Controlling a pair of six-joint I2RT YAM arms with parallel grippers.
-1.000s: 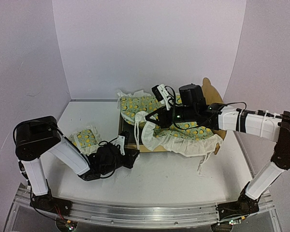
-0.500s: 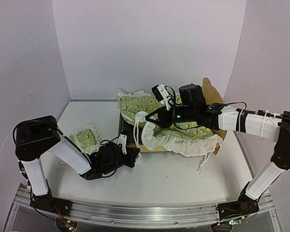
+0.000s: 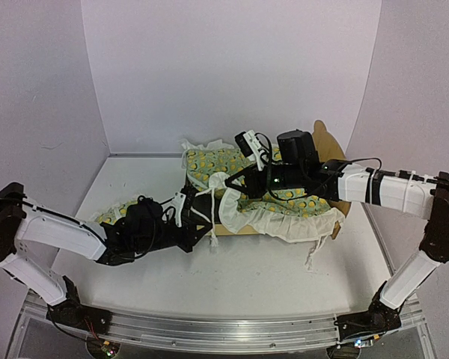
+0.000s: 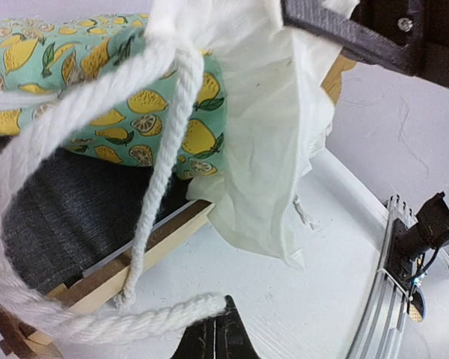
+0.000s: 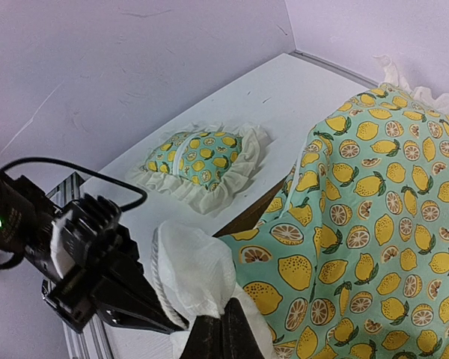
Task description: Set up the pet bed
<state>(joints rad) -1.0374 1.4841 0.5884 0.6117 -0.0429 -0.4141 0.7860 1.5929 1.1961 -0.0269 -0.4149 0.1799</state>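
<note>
1. While both arms are being stretched out low over the table [image 3: 269, 277], the pet bed [image 3: 328, 149] is being seen near the back, about in the middle, with its round-eared headboard [image 3: 322, 133] on the right.
2. Most of the bed is being covered by a lemon quilt [image 5: 374, 217], and the quilt's white frill [image 5: 194, 262] is being draped over the near side.
3. The frill at the left end of the quilt is being pinched by the right gripper [image 5: 223, 321]. Its jaws are being pressed tight on the cloth.
4. The left gripper [image 4: 218, 333] is being held low, just beside the near left corner of the bed. Its jaws are being squeezed fully together.
5. A thick white cord [image 4: 168, 149] is being looped right in front of the left gripper. The cord's end is being seen right at the fingertips, but it cannot be told if it is being pinched.
6. Under the held-up edge of the quilt, the bed's grey base [image 4: 67, 213] and wooden rail [image 4: 161, 235] are being shown.
7. A small matching pillow [image 5: 198, 161] is being seen flat on the table, left of the bed and apart from it. From the top, it is being partly hidden by the left arm [image 3: 60, 232].
</note>
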